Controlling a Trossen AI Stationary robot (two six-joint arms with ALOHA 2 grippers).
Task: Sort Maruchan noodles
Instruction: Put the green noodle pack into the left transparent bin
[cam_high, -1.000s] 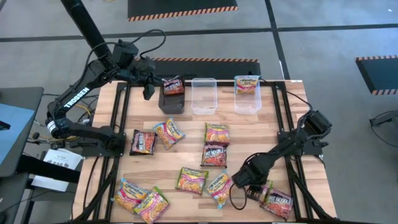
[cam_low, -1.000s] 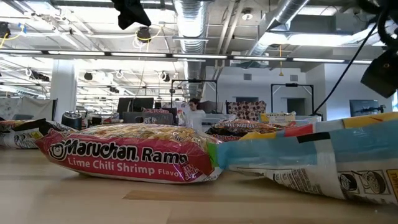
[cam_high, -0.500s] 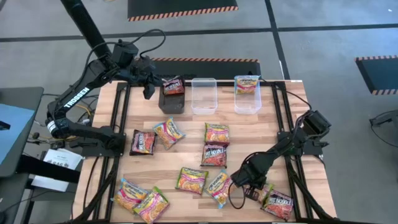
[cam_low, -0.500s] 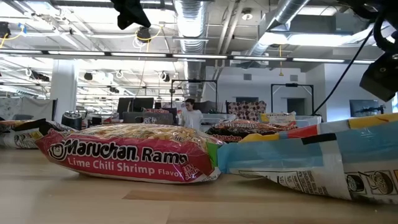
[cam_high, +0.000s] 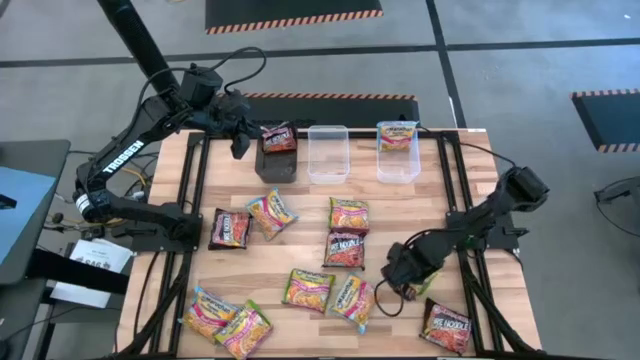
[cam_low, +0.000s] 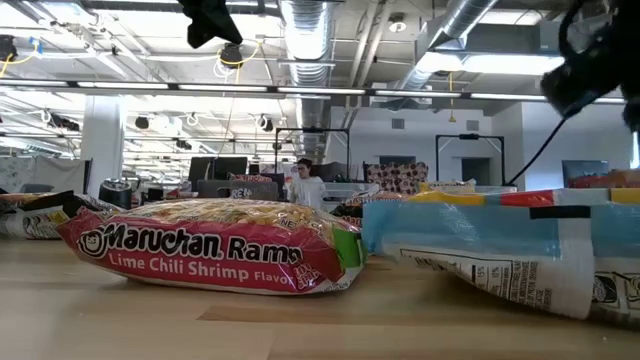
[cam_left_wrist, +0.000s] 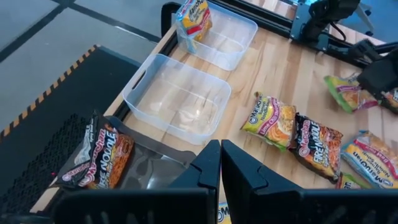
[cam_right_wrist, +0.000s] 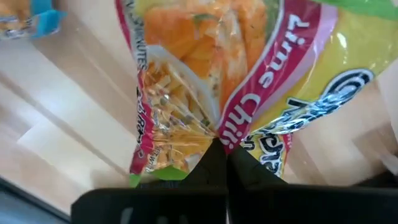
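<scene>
High view, right pincer (cam_high: 403, 283): low over the table (cam_high: 400, 215), near its right edge, pinching a lime chili packet (cam_high: 418, 287).
High view, left pincer (cam_high: 238, 143): pressed together, empty, beside the black tub (cam_high: 277, 160), which holds a dark packet (cam_high: 279, 138).
High view, Maruchan noodles (cam_high: 348, 215): scattered over the table; one stands in a clear tub (cam_high: 398, 152).
Low view: Lime Chili Shrimp packet (cam_low: 215, 245) lies flat in front.
Left wrist view: empty clear tub (cam_left_wrist: 177, 95) beside the black one.
Right wrist view: fingers (cam_right_wrist: 214, 163) clamp the packet near its middle.
</scene>
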